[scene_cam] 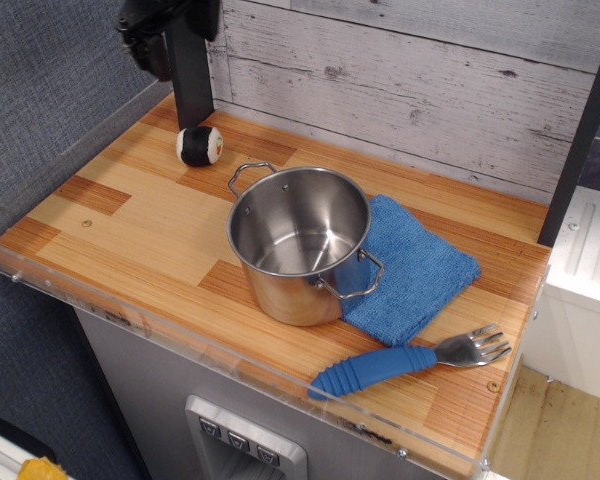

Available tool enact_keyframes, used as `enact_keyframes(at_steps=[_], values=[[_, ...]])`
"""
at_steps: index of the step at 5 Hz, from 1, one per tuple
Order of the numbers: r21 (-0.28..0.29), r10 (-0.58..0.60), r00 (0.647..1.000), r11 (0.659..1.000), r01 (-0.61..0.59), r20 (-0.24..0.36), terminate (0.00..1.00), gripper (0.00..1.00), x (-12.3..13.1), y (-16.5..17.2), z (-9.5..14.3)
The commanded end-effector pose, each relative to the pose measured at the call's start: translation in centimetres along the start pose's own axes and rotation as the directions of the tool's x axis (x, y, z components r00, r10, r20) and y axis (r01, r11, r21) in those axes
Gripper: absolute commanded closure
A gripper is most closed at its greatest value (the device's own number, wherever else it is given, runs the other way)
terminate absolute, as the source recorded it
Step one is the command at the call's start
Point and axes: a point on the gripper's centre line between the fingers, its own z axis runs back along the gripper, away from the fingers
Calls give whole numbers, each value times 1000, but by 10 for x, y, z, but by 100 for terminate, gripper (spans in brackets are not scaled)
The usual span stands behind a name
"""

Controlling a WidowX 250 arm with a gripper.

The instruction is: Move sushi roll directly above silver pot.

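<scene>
The sushi roll (200,145) lies on its side on the wooden counter (130,220) at the back left, black wrap with a white end and an orange dot facing me. The silver pot (300,242) stands upright and empty in the middle, in front of and to the right of the roll, a short gap apart. My gripper (160,38) is a dark shape at the top left edge, well above the roll and a little to its left. It is cut off by the frame, and its fingers do not show clearly. It holds nothing that I can see.
A blue cloth (420,268) lies under the pot's right side. A blue-handled fork (410,362) lies near the front right edge. A black post (191,85) stands right behind the roll. A clear plastic rim (230,352) borders the counter, and a plank wall (410,90) is behind.
</scene>
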Motion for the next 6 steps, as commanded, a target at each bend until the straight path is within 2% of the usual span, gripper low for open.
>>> enact_keyframes(at_steps=[1,2,3,4,6], values=[[31,-12,1000,999,11,16,0,0,15,-6,-16],[36,-119,993,992,119,0,0,0,2,-2,-23],[40,-189,982,981,189,-15,0,0,-6,8,-16],[72,-223,975,972,224,-22,0,0,-14,16,-23],[126,-291,956,948,292,-33,0,0,-27,18,-49]])
